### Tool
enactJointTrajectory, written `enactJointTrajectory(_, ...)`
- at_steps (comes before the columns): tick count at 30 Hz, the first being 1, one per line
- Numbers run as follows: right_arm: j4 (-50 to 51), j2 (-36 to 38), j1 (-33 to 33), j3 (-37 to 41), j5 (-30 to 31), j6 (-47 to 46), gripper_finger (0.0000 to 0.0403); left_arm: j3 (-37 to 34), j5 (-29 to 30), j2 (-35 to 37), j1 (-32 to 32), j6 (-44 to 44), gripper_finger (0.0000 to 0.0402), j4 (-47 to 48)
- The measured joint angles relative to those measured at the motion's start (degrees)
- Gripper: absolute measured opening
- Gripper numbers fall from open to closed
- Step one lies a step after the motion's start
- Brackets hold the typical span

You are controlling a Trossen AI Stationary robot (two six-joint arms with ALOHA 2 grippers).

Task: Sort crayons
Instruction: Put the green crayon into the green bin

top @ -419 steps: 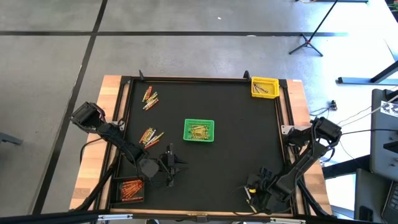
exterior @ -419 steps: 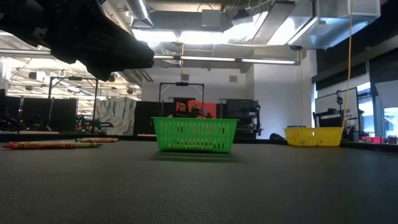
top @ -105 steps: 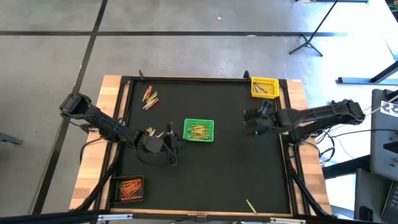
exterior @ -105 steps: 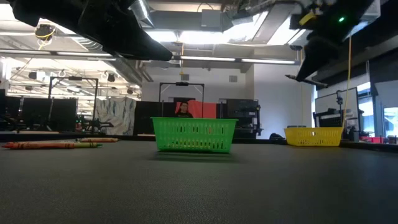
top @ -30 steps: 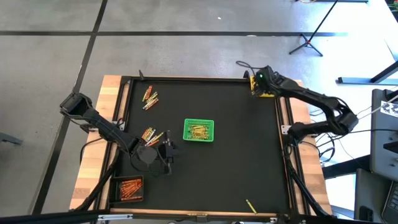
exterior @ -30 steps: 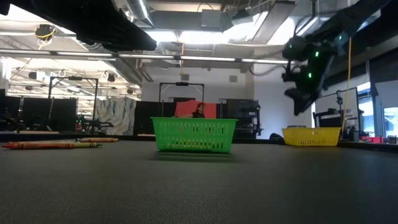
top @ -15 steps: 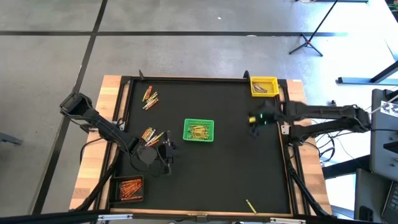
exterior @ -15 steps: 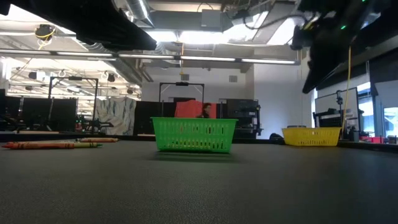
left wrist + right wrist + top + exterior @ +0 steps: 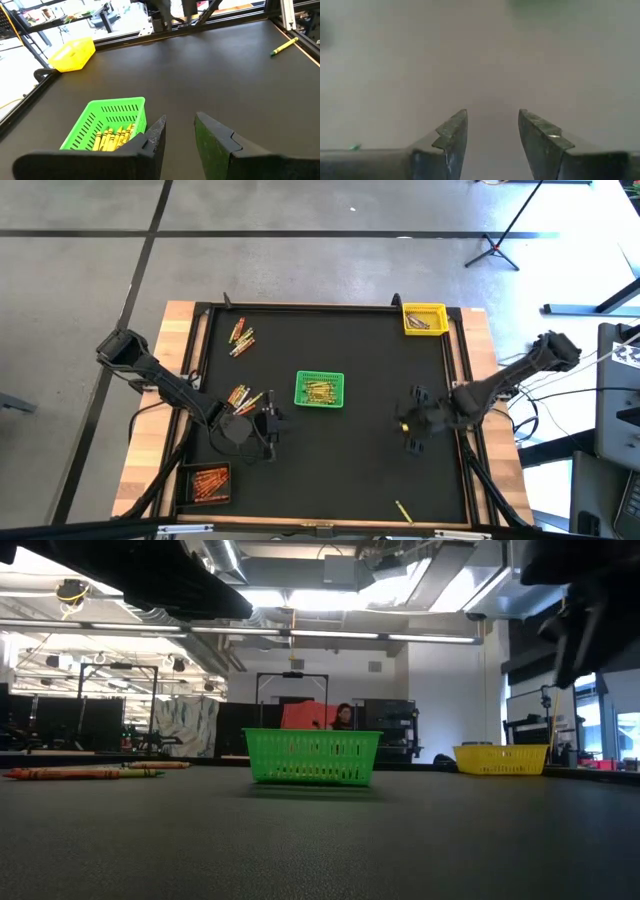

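**Ana:** High view first: what's hard to read?

**Ben:** The crayons are tiny. One cluster (image 9: pixel 241 337) lies near the far left corner of the table (image 9: pixel 360 460), a second cluster (image 9: pixel 242 398) sits left of the green basket (image 9: pixel 320 389), and a lone yellow crayon (image 9: pixel 402 510) lies near the front edge. More fill the green basket, the yellow basket (image 9: pixel 424 319) at the far right corner, and a dark bin (image 9: pixel 210 483) at the front left. I can't make out any wrapper lettering.

**Ana:** And the tools?

**Ben:** The left tool (image 9: pixel 270 423) hovers just beside the second cluster, in front of the green basket. Its wrist view shows the fingers (image 9: pixel 215 142) apart with nothing between them, the green basket (image 9: pixel 107 127) of yellow crayons close by. The right tool (image 9: pixel 412 423) hangs over bare mat on the right side. Its wrist view shows only the spread, empty fingers (image 9: pixel 540 135) against a blurred pale surface.

**Ana:** Low view?

**Ben:** Both arms are cut off at the top edge, just dark shapes. A few crayons (image 9: pixel 85 773) lie flat at far left. Behind the green basket (image 9: pixel 313 756) a person (image 9: pixel 344 717) is partly hidden.

**Ana:** Surface and room?

**Ben:** Black mat framed in dark rails on a wooden table, grey floor around it with dark tape lines, and a stand (image 9: pixel 505 230) beyond. The room behind has ceiling strip lights and equipment racks.
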State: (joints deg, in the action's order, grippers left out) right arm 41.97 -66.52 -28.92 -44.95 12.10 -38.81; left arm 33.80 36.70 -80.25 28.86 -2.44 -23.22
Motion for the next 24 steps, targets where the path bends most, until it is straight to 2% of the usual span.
enactJointTrajectory(8, -9.59, -6.94, -9.16, 0.00, -0.06, -5.44, 0.0175, 0.00, -0.30, 0.00, 0.00, -0.05, 0.0088, 0.00)
enactJointTrajectory(14, -12.26, -10.40, -14.73, -0.50, -2.63, -12.21, 0.0175, 0.01, -0.37, 0.00, -0.02, -0.27, 0.0088, -0.02)
enactJointTrajectory(19, -12.34, -15.13, -19.42, -4.47, -0.59, -16.37, 0.0175, 0.00, -0.38, 0.00, -0.02, -0.09, 0.0095, -0.01)
enactJointTrajectory(24, -11.97, -22.13, -22.74, -10.20, -2.72, -21.92, 0.0175, 0.00, -0.39, 0.00, -0.02, -0.17, 0.0095, 0.00)
